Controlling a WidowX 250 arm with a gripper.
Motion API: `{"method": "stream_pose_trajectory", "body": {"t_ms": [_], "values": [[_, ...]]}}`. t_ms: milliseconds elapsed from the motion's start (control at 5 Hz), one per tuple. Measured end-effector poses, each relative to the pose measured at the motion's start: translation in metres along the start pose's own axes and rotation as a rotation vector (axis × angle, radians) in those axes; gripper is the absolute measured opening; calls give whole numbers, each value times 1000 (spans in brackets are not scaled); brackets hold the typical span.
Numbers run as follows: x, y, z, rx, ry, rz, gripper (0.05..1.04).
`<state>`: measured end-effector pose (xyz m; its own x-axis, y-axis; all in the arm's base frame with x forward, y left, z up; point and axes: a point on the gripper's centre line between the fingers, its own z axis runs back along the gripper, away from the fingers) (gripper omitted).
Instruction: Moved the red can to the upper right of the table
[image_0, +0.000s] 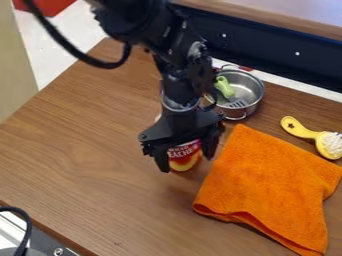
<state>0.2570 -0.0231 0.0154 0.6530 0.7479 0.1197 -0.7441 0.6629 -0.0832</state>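
From here I see the red cylindrical can (183, 154) under the black metal tool (186, 163), near the orange fabric cloth (270, 182) on the brown wooden table (87, 145); whether the tool is clenched on it, I can't tell.

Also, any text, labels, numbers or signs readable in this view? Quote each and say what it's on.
"EACHES" - on the red can, start of the word hidden.
Smaller line above it on the can: too small to read with certainty.
No words, just a star mark: handle of the yellow brush.
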Motion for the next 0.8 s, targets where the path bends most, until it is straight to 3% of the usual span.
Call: {"method": "stream_pose_trajectory", "body": {"t_ms": [200, 400, 600, 800], "values": [[8, -4, -8, 16, -39, 28, 1000], [18, -7, -9, 34, -47, 33, 1000], [36, -5, -7, 53, -116, 11, 1000], [51, -5, -4, 41, -149, 34, 1000]]}}
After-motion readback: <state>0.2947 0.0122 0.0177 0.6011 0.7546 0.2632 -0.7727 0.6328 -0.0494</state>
